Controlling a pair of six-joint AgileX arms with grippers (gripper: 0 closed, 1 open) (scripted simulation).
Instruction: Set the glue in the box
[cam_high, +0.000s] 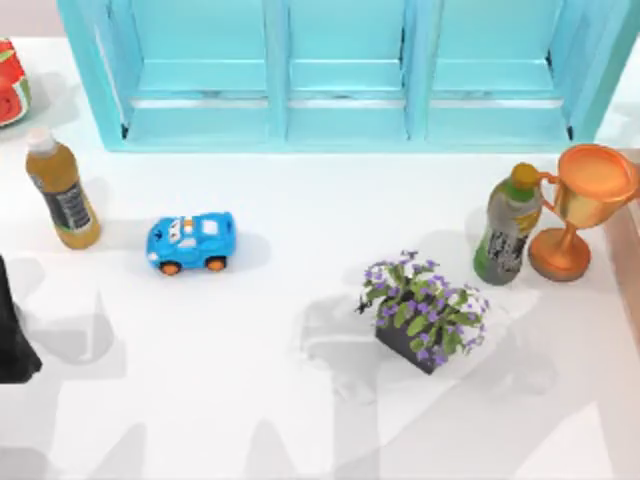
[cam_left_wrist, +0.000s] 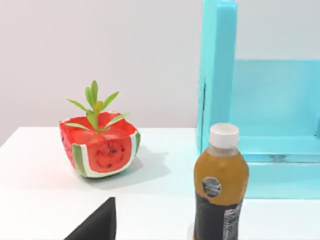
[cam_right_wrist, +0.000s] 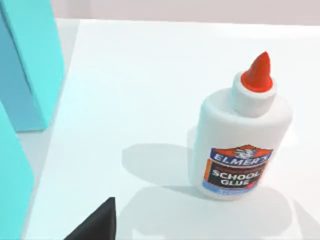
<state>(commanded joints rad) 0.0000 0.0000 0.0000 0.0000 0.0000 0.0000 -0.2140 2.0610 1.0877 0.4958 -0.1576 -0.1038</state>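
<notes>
The glue is a white bottle with a red-orange cap and a school-glue label. It stands upright on the white table, ahead of a dark part of my right gripper and apart from it. The box is a turquoise open-fronted case with three compartments along the table's back edge; its side wall rises beside the glue. My left arm stays parked at the table's left edge, and a dark part of the left gripper shows in the left wrist view.
An amber bottle and a watermelon planter stand at the left. A blue toy car sits left of centre. A pot of purple flowers, a green bottle and an orange trophy stand at the right.
</notes>
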